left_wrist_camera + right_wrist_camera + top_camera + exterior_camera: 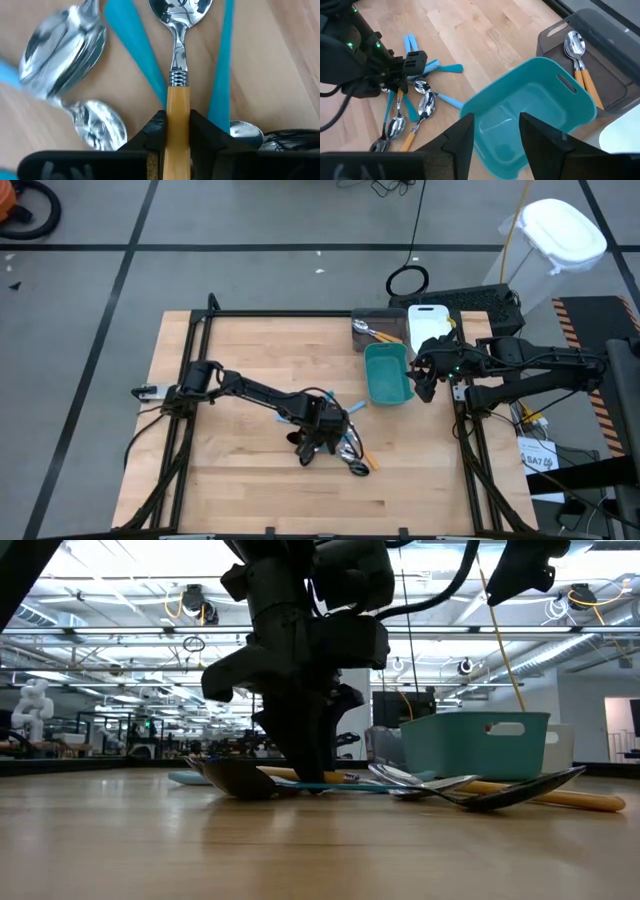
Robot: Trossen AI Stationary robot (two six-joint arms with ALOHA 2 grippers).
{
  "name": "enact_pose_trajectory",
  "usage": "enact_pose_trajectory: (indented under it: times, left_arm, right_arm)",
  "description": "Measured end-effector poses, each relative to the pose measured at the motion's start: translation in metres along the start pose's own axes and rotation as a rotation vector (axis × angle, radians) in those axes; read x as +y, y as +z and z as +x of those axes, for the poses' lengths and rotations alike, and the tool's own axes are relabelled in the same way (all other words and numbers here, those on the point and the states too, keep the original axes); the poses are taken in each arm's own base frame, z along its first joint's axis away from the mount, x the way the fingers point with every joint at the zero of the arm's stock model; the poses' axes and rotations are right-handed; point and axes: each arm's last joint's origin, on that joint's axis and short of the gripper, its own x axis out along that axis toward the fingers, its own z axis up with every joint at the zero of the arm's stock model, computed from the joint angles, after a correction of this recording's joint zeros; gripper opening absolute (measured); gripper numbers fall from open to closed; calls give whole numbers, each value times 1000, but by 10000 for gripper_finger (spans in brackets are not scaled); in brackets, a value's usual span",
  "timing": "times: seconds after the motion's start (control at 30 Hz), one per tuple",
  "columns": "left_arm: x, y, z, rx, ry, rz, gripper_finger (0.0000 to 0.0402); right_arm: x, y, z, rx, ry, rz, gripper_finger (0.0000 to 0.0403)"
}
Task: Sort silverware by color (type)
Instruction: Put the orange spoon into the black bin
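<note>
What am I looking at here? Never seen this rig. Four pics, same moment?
Yes, one moment. A two-armed robot at a wooden table: one picture from overhead, one level with the tabletop, one from each wrist. The left tool is down in the silverware pile, its fingers closed around an orange-handled spoon; light-blue-handled pieces lie beside it. The right tool hangs open above the empty teal bin. A gray bin beside that holds two orange-handled spoons, and a white bin is next to it.

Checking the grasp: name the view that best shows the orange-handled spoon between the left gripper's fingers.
Left wrist view: the orange-handled, silver-headed spoon fills the frame, both fingers pinching its handle. Right wrist view shows the spoon smaller; high view shows only clutter there; low view hides it.
</note>
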Motion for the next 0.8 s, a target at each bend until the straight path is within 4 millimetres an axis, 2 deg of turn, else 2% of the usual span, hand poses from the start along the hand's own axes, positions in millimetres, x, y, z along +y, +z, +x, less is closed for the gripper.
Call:
enact_pose_trajectory:
  times: [0.07,0.17,0.33,0.43,0.63,0.8]
  left_arm:
    - [4,-1,-3,13,7,-59,56]
    - [14,9,-15,-23,45,-127,56]
    - [29,29,-46,-101,125,-178,56]
    - [40,40,-67,-154,169,-203,56]
    - [61,46,-105,-183,269,-351,56]
    - [78,52,-136,-279,328,-512,56]
  right_arm:
    - [0,0,0,0,0,2,150]
    - [0,0,0,0,0,2,150]
    - [0,0,0,-2,-7,10,150]
    - [-3,-1,-1,-21,-72,60,150]
    - [-9,-2,-10,-87,-111,114,150]
    - [-13,-3,-16,-143,-149,155,150]
